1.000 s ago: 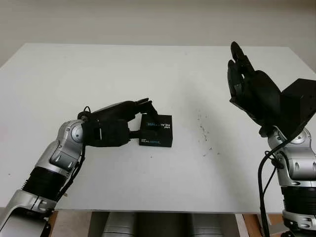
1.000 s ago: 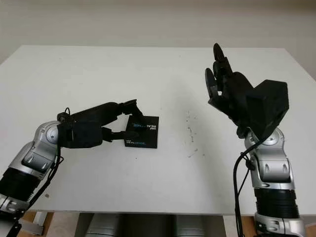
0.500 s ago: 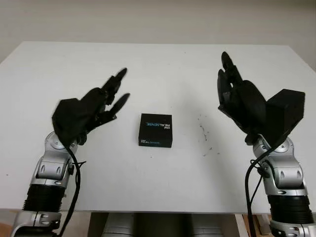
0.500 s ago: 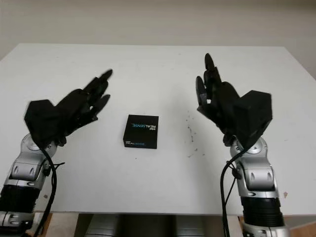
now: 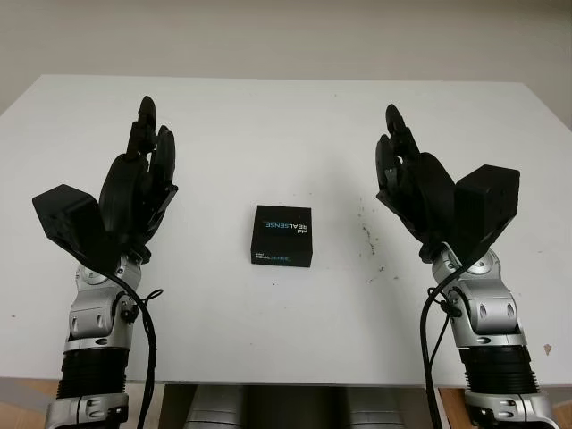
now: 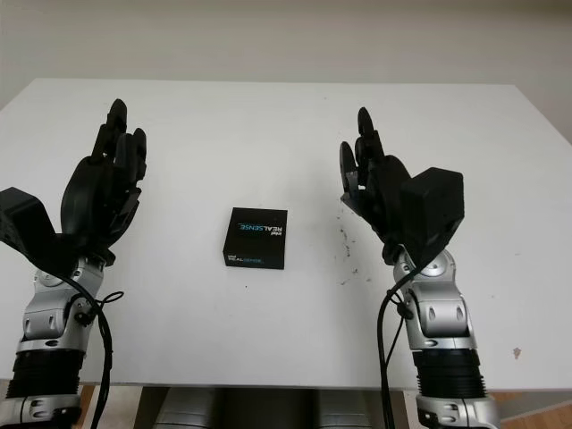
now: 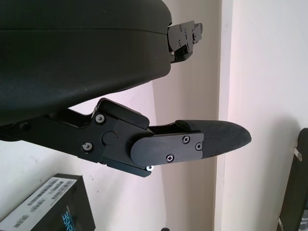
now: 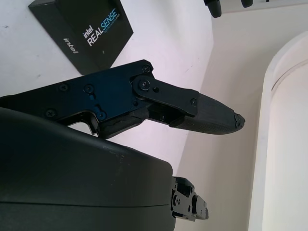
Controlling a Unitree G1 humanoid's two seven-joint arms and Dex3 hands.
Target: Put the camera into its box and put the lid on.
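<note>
The left hand (image 5: 134,192) and right hand (image 5: 416,188), both released and holding nothing, are raised either side of the box (image 5: 282,235). The box sits shut, lid on, mid-tabletop (image 5: 295,116); the task looks done.

I see my right hand (image 8: 144,103) open above the table (image 8: 163,53) — the closed box (image 8: 82,31) sits beyond its finger (image 8: 207,118), apart.
</note>
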